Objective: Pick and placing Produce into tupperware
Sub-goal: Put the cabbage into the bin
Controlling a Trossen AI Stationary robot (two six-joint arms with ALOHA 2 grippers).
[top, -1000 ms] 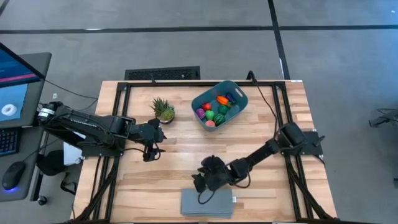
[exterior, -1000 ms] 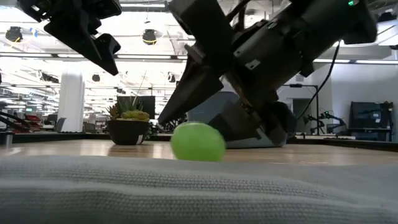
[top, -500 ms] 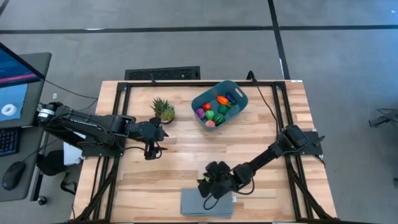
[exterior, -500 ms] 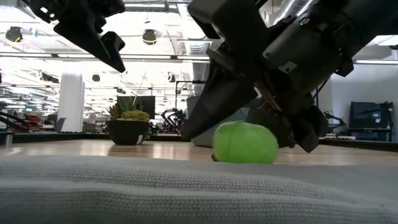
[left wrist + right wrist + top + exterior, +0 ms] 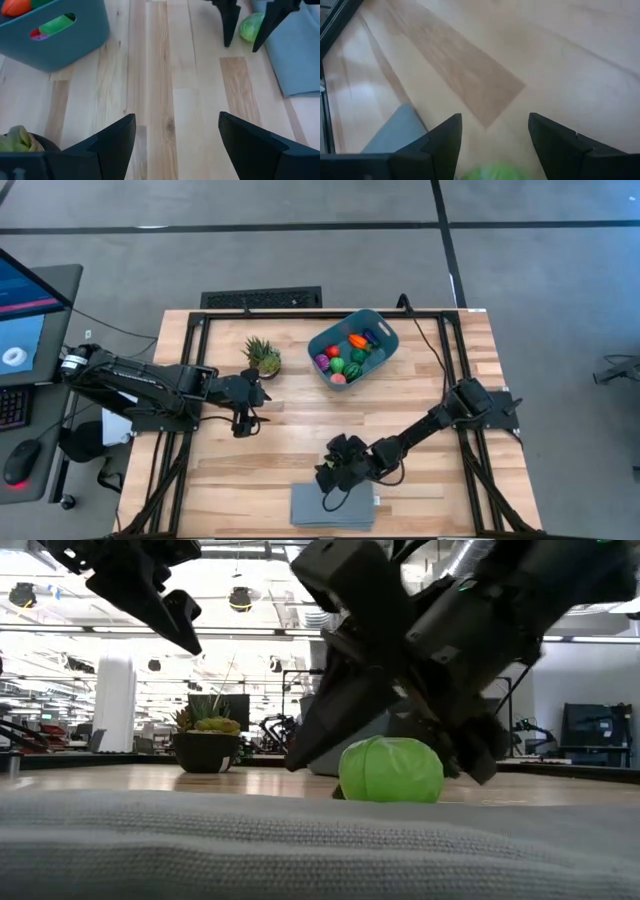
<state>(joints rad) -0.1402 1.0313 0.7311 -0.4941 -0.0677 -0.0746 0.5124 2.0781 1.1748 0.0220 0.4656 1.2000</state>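
A light-green round toy (image 5: 390, 770) rests on the wooden table just beyond the far edge of the grey-blue slab (image 5: 332, 507). My right gripper (image 5: 332, 473) is low over the toy and open, with one finger on each side of it, as the left wrist view (image 5: 250, 26) and the right wrist view (image 5: 495, 172) show. My left gripper (image 5: 243, 423) is open and empty above the table's left middle. The teal bin (image 5: 352, 345) stands at the far middle and holds several red, orange, green and magenta toys. My right gripper stands slanting down around the green toy (image 5: 250, 26), which sits on the table. I cannot tell whether either finger (image 5: 227, 25) touches it.
A spiky potted plant (image 5: 263, 357) stands left of the bin, just beyond my left gripper. The slab lies at the table's near edge, right under my right gripper. Bare wood lies between the two arms (image 5: 165, 75).
My right gripper has gone a little toward the table's right and near edges, staying open and low. The green toy has rolled the same way along the table and now lies between the fingers. In the last half second my right gripper has moved back a little.
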